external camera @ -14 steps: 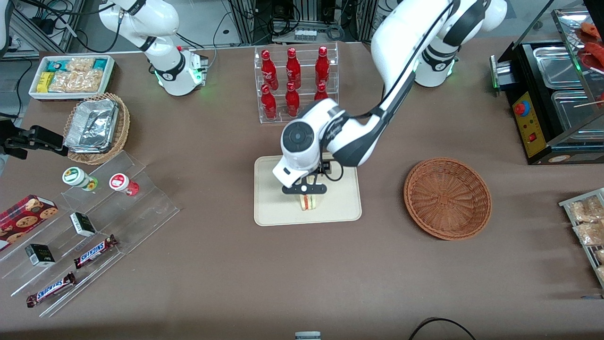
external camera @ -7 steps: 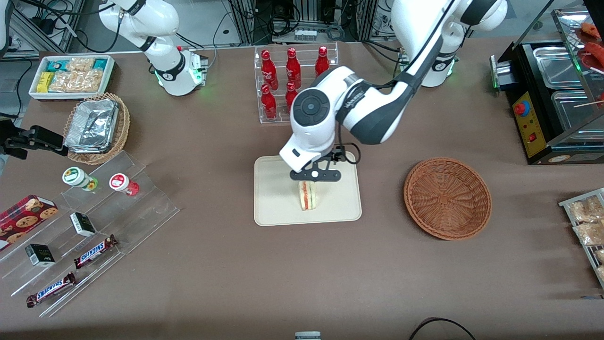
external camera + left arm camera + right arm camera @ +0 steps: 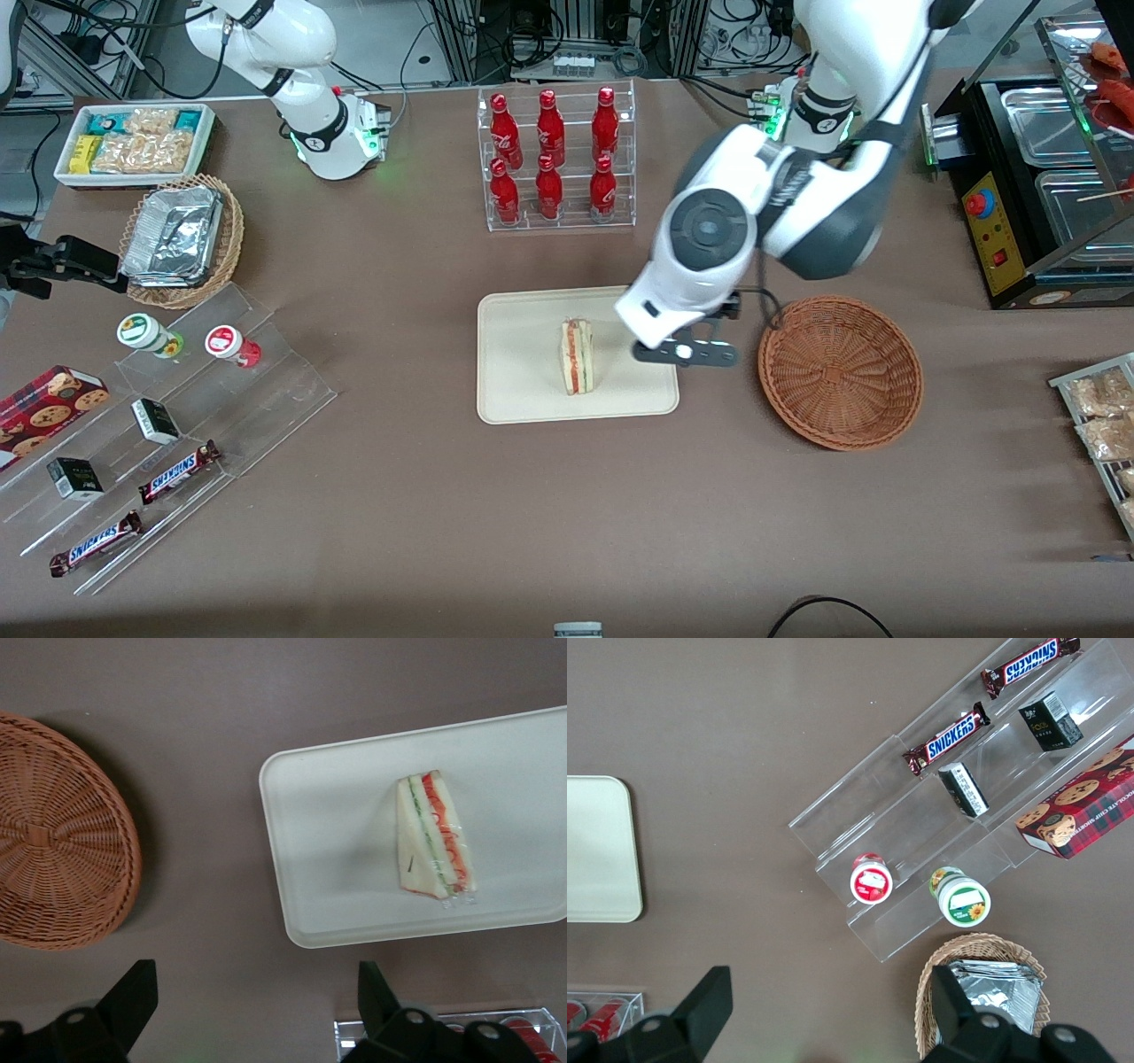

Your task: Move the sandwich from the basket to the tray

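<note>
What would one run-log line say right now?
sandwich: on tray | basket: empty | gripper: open, between tray and basket

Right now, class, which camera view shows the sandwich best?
The left wrist view: the sandwich fills more of it, layers clear. The front view shows it smaller on the tray, beside the open gripper. The right wrist view lacks it.

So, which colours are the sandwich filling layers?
Red, orange and green in the sandwich; left wrist view shows it best.
</note>
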